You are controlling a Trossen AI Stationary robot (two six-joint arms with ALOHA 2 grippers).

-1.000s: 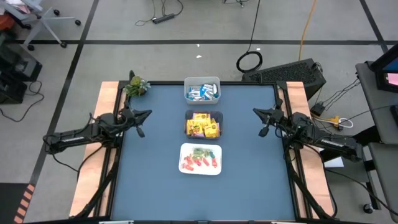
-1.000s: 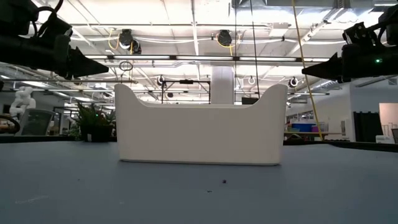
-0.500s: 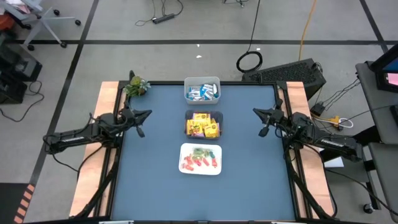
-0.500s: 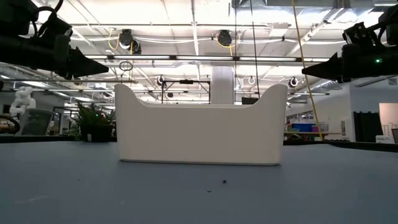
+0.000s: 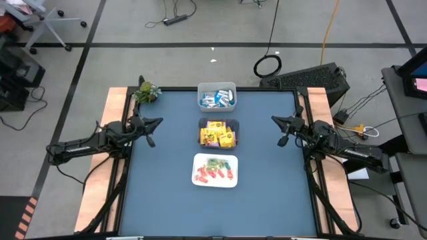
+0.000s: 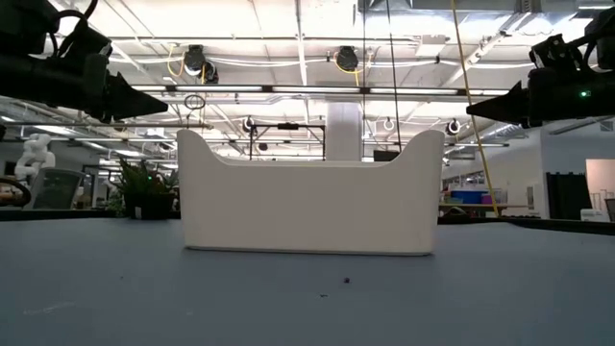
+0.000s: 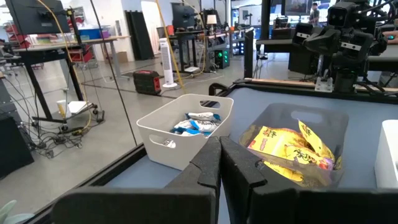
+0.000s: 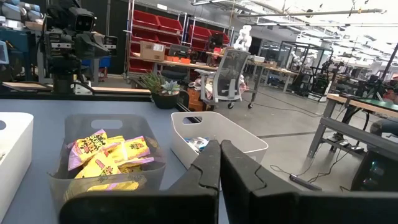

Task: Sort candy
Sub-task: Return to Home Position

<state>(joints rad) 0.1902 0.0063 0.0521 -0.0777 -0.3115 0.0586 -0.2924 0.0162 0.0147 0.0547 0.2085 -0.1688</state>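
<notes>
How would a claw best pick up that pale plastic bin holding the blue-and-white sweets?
Probably by a short end wall of the pale plastic bin, coming straight down with one finger inside and one outside. That wall is thin and upright with a slot handle, and the blue-and-white sweets lie low, leaving the rim free.

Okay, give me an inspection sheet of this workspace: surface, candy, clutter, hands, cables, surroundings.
Surface: blue table, no loose candy seen.
Candy: blue-and-white bars in the far bin; yellow packets in the middle bin; red and green pieces in the near white bin.
Clutter: small green plant at the far left corner.
Hands: left hand and right hand shut, empty, at the table's sides.
Cables: yellow cable and black coil on the floor.
Surroundings: office chair, red shelves.
</notes>
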